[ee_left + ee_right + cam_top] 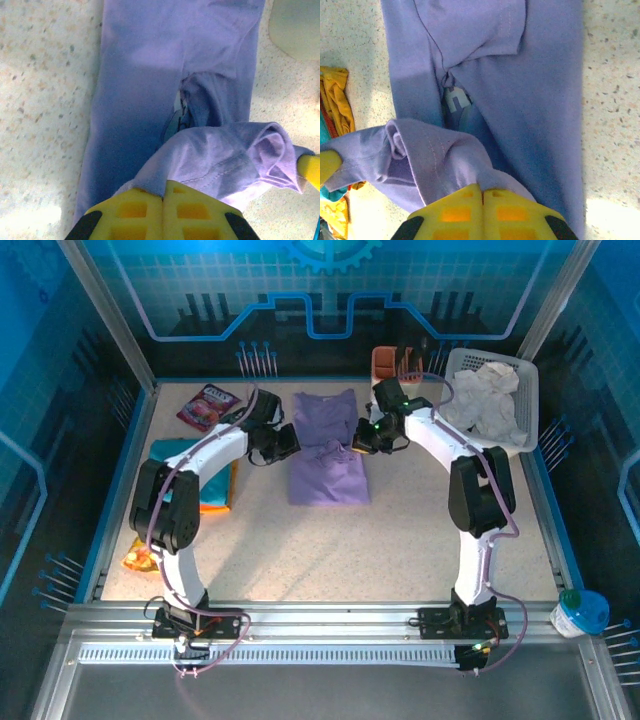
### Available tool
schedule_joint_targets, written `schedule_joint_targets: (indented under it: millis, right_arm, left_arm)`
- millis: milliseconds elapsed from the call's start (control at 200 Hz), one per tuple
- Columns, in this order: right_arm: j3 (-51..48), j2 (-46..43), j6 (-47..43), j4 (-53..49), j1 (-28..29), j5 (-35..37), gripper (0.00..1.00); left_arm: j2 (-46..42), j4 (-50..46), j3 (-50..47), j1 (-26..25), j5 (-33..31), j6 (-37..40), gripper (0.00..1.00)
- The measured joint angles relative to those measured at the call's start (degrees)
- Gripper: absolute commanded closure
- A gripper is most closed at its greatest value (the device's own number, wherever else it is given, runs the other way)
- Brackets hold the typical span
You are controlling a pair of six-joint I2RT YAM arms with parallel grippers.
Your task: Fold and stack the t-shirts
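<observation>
A lavender-purple t-shirt (328,465) lies lengthwise in the middle of the table, partly folded into a long strip. My left gripper (284,440) is at its left edge and my right gripper (366,436) at its right edge, facing each other across the cloth. In the left wrist view my left gripper (163,196) is shut on a gathered fold of the lavender t-shirt (135,90). In the right wrist view my right gripper (482,191) is likewise shut on a fold of that t-shirt (540,90). A pile of teal, orange and yellow t-shirts (216,490) lies under my left arm.
A glossy pink snack packet (207,406) lies at the back left. A white basket (525,390) of pale cloths stands at the back right, with small orange and brown containers (385,362) beside it. A cup (580,612) sits off the table's front right corner.
</observation>
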Motion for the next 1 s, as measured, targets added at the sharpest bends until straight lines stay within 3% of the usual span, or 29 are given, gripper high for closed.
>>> schedule_joint_targets:
  millis: [180, 215, 255, 305, 355, 460, 500, 760, 1001]
  right_arm:
    - [2.4, 2.5, -0.1, 0.1, -0.3, -0.7, 0.98]
    - [2.6, 2.8, -0.1, 0.1, -0.5, -0.7, 0.95]
    - [2.9, 3.3, -0.1, 0.2, -0.8, -0.7, 0.84]
    - [3.6, 4.3, -0.2, 0.2, -1.3, -1.1, 0.63]
    - [5.0, 5.8, -0.5, 0.2, -1.9, -1.6, 0.52]
    - [7.0, 8.4, -1.7, 0.4, -3.3, -1.5, 0.25]
    - [7.0, 8.5, -1.9, 0.3, -3.8, -1.6, 0.19]
    - [-2.5, 1.5, -3.6, 2.5, -4.9, -2.5, 0.17]
    - [-22.1, -11.6, -3.0, 5.5, -4.7, -4.9, 0.27]
  left_arm:
    - [3.2, 2.5, 2.1, 0.8, 1.3, 1.1, 1.00]
    - [3.8, 2.9, 2.1, 1.0, 1.5, 1.3, 0.93]
    - [4.7, 3.0, 2.5, 1.3, 1.7, 1.4, 0.82]
    - [6.0, 3.4, 3.3, 1.7, 2.1, 2.3, 0.60]
    - [7.5, 3.5, 4.3, 2.1, 2.1, 2.6, 0.40]
    - [10.3, 2.8, 7.1, 3.7, 2.4, 3.5, 0.35]
    - [10.7, 2.3, 7.8, 4.5, 2.5, 4.0, 0.34]
    - [3.6, 0.2, 3.3, 7.2, 3.2, 5.8, 0.37]
    - [-11.6, 0.1, -14.1, 1.8, 5.6, 4.9, 0.47]
